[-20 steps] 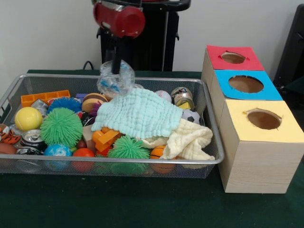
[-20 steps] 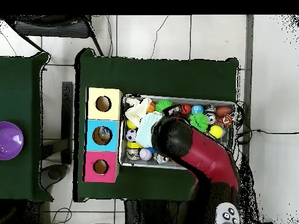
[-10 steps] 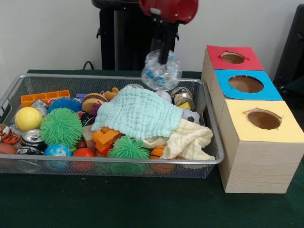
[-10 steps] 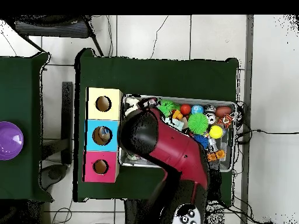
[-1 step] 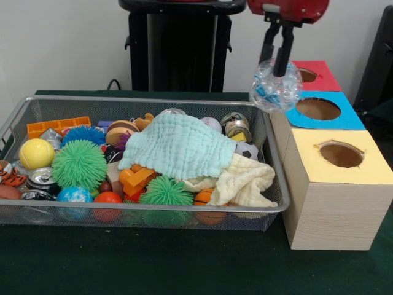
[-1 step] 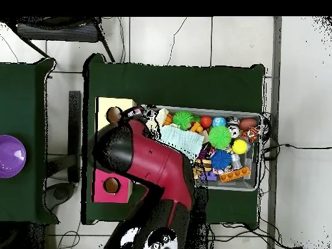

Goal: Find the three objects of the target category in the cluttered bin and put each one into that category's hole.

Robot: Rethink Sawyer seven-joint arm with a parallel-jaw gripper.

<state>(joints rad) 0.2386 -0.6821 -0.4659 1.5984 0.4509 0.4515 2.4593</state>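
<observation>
Front view shows the tool (image 5: 277,58) hanging from the red arm (image 5: 287,8) at the picture's top right, its two dark fingers (image 5: 283,52) clamped on a crumpled clear plastic bottle (image 5: 275,87) with blue markings. The bottle hangs in the air above the gap between the wire bin (image 5: 24,114) and the row of boxes, in front of the seam between the red-topped box (image 5: 303,75) and the blue-topped box (image 5: 318,110). It touches nothing but the fingers. The yellow-topped box (image 5: 339,155) stands nearest the camera, and each of the three tops has a round hole.

The bin sits on the green worktop (image 5: 184,264), just beside the boxes. A pale green cloth (image 5: 179,146) lies heaped over the middle of the clutter, and a cream cloth (image 5: 247,182) spills toward the bin's right front corner. On the left lie a spiky green ball (image 5: 79,164), a yellow ball (image 5: 36,153), a spiky blue ball (image 5: 83,134) and an orange block (image 5: 58,126) against the far wall. A smaller spiky green ball (image 5: 165,192) rests at the front rim. A crushed can (image 5: 42,178) lies near the left end.

Overhead view has the arm (image 6: 152,168) covering the blue-topped box and part of the bin (image 6: 253,183); the tool and bottle are hidden beneath it. A purple bowl (image 6: 11,156) sits on a separate worktop at the left edge.
</observation>
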